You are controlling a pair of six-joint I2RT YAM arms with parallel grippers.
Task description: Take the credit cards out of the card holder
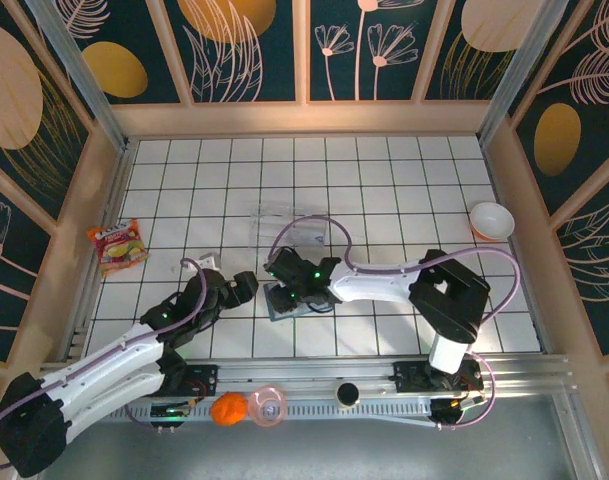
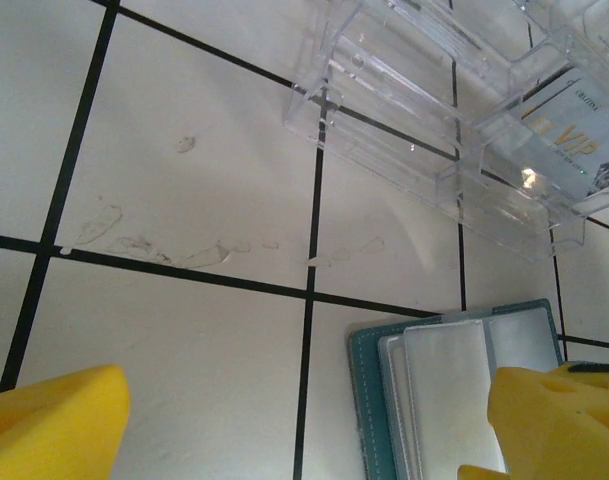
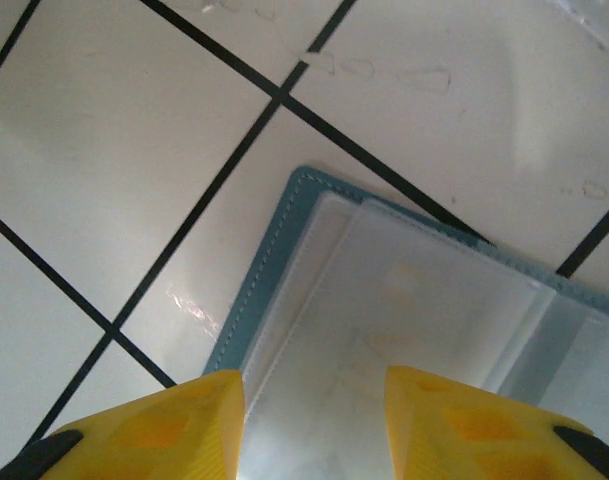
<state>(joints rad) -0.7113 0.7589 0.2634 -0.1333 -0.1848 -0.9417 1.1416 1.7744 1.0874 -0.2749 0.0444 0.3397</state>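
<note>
Your right jaws hang open over the card holder (image 3: 384,300); left jaws open beside it, clear tray (image 2: 434,120) beyond

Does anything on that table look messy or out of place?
Yes: dried smears streak the white tile near the clear tray, and a snack packet lies crooked near the left wall.
</note>
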